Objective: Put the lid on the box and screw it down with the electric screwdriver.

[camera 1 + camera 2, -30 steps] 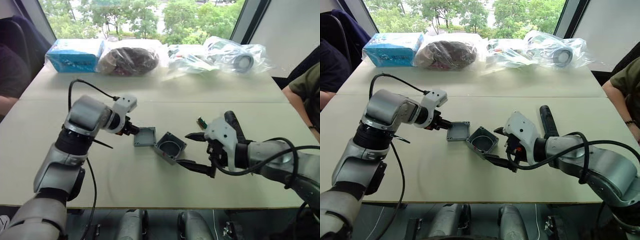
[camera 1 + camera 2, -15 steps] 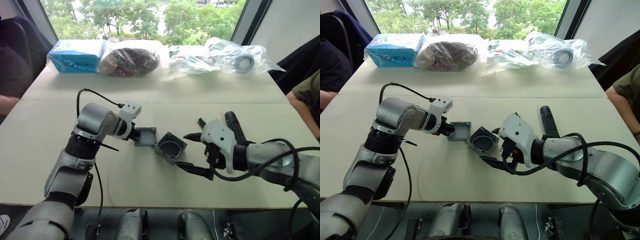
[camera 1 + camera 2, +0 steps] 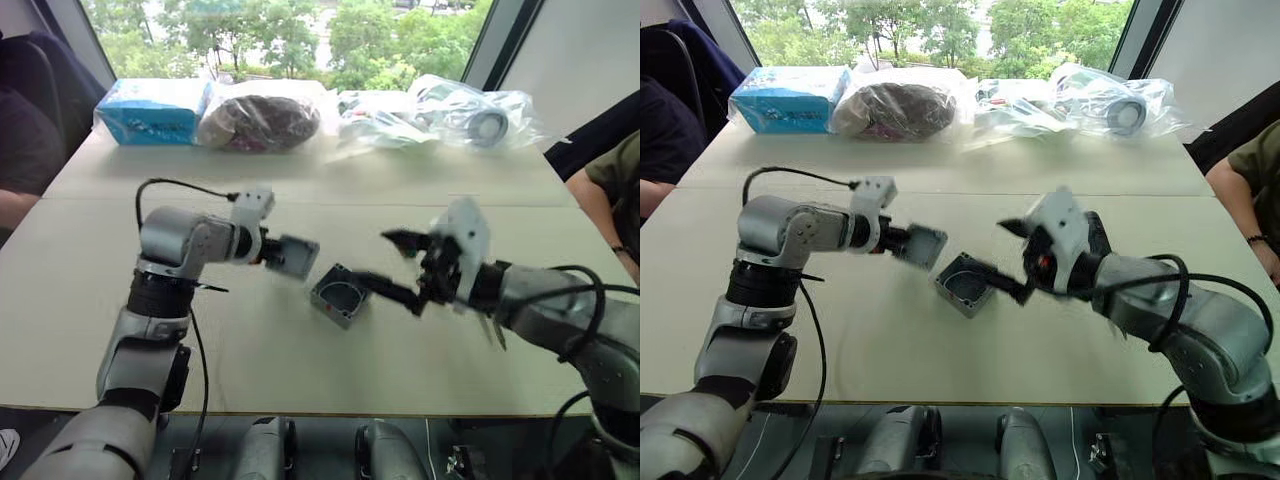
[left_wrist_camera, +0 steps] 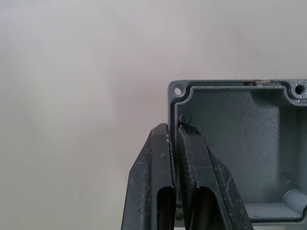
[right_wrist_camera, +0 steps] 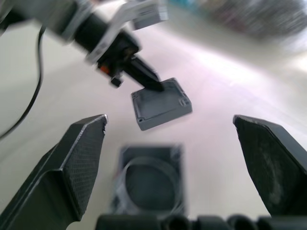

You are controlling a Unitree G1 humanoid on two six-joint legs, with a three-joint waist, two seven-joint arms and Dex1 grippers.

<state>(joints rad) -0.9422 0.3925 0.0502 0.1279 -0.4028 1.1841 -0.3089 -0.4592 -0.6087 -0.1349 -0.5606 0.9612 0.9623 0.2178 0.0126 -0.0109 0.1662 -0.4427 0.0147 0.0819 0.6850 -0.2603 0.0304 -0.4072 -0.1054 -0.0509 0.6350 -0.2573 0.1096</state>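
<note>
The left gripper (image 4: 175,139) is pinching one rim of the lid (image 3: 290,256), its fingers (image 4: 192,172) pressed together on that edge. The lid is hanging tilted above the counter (image 3: 250,350), its hollow underside showing a raised border and corner screw holes. Just beside and below it, the box (image 3: 338,296) is sitting on the counter, grey, square, opening upward. The right gripper (image 3: 397,265) is hovering near the box, fingers spread wide.

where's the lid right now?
The lid is off the table, pinched by its edge in the left gripper, tilted, just to the robot's left of the open box and not yet over it.
</note>
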